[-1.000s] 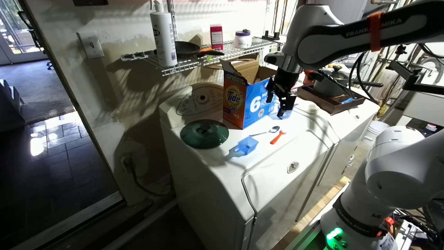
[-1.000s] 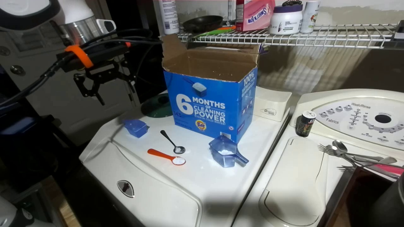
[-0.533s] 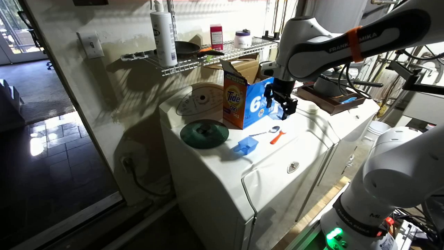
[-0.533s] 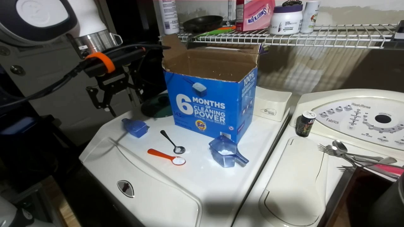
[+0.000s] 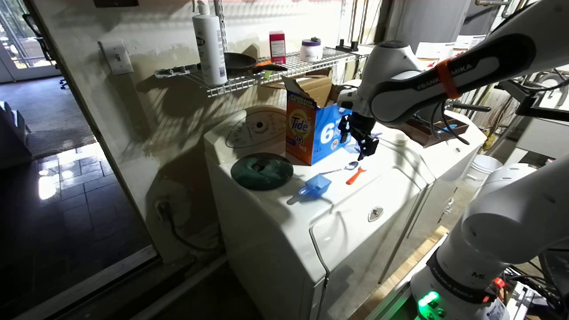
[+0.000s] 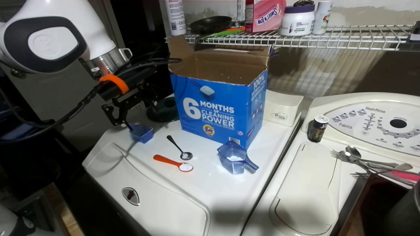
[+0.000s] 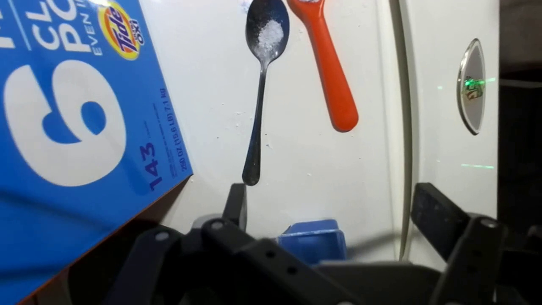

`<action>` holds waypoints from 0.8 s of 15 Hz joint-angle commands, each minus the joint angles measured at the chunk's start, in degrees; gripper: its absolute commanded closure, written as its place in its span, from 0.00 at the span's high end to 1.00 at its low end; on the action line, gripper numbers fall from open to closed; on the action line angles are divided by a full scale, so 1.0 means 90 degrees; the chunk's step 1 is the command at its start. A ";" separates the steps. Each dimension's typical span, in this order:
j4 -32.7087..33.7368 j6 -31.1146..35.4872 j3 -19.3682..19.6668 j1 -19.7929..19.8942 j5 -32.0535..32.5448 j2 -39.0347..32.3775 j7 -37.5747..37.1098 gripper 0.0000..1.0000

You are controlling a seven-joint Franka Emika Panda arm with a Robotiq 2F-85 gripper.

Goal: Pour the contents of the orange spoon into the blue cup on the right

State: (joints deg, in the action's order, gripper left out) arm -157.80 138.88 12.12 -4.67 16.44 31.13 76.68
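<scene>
Plainly spread, the gripper [image 7: 330, 201] hangs above the bench [image 6: 223, 191], its height hard to judge, while the orange spoon [image 7: 328, 67] lies bowl-up there, probably to keep its powder [image 6: 186, 167] level for the handled blue cup [image 6: 233, 166] beside the Tide box [image 6: 216, 114].

orange spoon [image 6: 167, 160]: plain orange-red. powder [image 6: 186, 167]: white. blue cup [image 6: 234, 166]: translucent blue. second cup [image 6: 142, 134]: also blue. metal spoon [image 7: 259, 110]: dark grey. box [image 6: 226, 95]: bright blue face, white lettering, purple "143", orange-and-yellow emblem; an orange side; brown inside. bench [image 6: 213, 193]: white. pincer [image 7: 334, 207]: black. lid [image 5: 262, 178]: dark green. carton [image 6: 272, 14]: pink and red. jar [image 6: 297, 24]: white and purple. can [image 6: 317, 129]: black, multicoloured print, white top. strap [image 6: 115, 81]: orange.
</scene>
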 commanded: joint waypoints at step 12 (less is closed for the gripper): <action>0.0045 0.0093 0.0197 -0.0110 -0.0377 -0.0537 0.0958 1.00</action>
State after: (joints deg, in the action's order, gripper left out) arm -158.30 138.94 12.73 -4.16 15.69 29.19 78.29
